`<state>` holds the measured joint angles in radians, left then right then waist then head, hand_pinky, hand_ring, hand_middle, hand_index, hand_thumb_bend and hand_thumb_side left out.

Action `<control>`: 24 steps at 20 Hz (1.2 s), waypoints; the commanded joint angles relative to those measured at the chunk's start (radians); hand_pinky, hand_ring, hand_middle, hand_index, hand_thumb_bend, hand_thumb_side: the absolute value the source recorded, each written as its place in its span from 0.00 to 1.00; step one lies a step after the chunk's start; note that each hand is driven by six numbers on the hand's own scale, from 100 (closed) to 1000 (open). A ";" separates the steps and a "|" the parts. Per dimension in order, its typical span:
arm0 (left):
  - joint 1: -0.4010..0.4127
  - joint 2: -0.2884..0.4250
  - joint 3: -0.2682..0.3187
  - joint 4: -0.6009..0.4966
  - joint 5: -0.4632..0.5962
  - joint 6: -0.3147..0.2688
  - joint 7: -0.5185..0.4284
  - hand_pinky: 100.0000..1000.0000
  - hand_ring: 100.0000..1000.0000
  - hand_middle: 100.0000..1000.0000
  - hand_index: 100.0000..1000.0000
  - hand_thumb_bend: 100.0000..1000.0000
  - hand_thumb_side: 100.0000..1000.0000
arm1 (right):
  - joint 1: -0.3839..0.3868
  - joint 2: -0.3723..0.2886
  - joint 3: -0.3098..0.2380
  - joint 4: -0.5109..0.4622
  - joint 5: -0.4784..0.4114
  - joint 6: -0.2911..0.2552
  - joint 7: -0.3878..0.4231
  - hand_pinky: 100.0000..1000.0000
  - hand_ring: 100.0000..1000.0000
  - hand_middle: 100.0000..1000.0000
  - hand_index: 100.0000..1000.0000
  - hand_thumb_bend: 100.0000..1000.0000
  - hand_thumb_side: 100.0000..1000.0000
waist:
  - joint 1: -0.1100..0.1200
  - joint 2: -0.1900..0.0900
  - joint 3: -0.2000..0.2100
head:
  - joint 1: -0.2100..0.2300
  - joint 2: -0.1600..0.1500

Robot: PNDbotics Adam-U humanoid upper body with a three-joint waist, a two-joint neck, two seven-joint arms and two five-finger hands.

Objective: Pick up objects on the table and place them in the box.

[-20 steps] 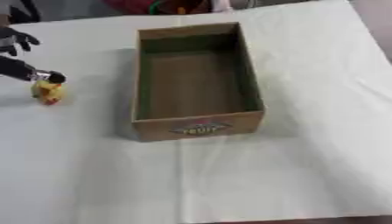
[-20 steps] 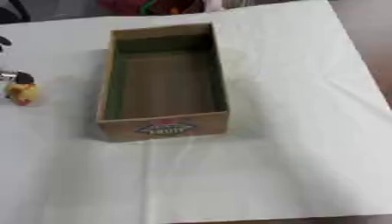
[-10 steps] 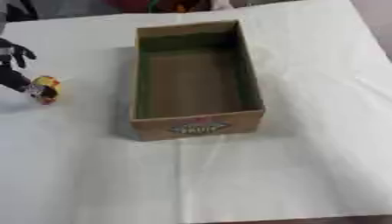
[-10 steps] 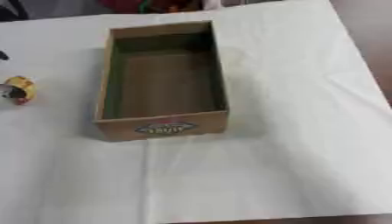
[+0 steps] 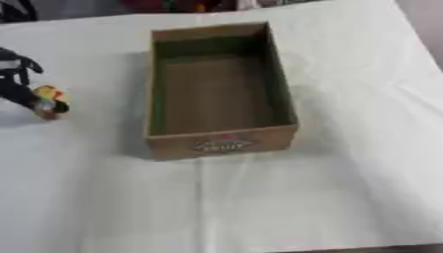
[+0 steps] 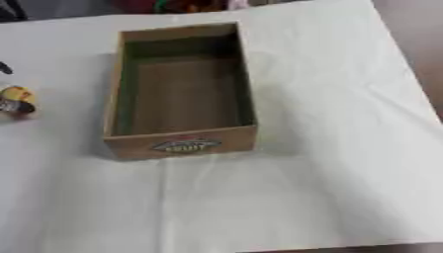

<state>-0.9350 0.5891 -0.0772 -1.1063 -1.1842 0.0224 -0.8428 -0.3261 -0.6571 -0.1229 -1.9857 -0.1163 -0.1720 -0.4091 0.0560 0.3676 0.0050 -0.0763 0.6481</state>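
A: The left hand (image 5: pixel 16 79) is reaching in at the table's left edge, fingers curling down onto a small yellow toy (image 5: pixel 49 100); whether they are gripping it, I cannot tell.

B: The toy is sitting on the white table (image 5: pixel 346 173), well left of the open cardboard box (image 5: pixel 221 143).

A white cloth (image 5: pixel 286 197) covers the table and fills almost the whole view. Soft creases run across it, most visibly on its right half. Beyond the cloth's far edge sits a blurred cluster of red, orange and green shapes (image 6: pixel 186 5), too unclear to identify. At the cloth's far left corner a dark shape (image 5: pixel 16 10) shows. Past the cloth's right edge lies a brownish surface (image 6: pixel 420 44).
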 commanded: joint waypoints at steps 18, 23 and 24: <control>-0.015 0.008 0.017 0.013 0.155 0.041 0.062 0.36 0.55 0.63 0.84 0.00 0.32 | -0.011 -0.019 -0.007 -0.014 0.007 0.000 0.001 0.56 0.56 0.66 0.81 0.00 0.79 | -0.006 -0.012 0.000 | 0.006 -0.020; -0.018 0.013 0.013 -0.003 0.168 0.044 0.050 0.34 0.54 0.65 0.84 0.00 0.26 | -0.009 -0.020 -0.008 -0.014 0.007 0.001 0.001 0.56 0.56 0.66 0.81 0.00 0.79 | -0.005 -0.015 0.001 | 0.005 -0.020; -0.019 0.015 0.013 -0.010 0.167 0.044 0.047 0.33 0.54 0.66 0.83 0.00 0.23 | -0.009 -0.020 -0.008 -0.014 0.007 0.001 0.001 0.56 0.56 0.66 0.81 0.00 0.79 | -0.005 -0.016 0.002 | 0.005 -0.020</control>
<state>-0.9344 0.5719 -0.0713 -1.0927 -1.0250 0.0643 -0.7927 -0.3260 -0.6564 -0.1227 -1.9857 -0.1144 -0.1710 -0.4089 0.0531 0.3760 0.0059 -0.0723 0.6394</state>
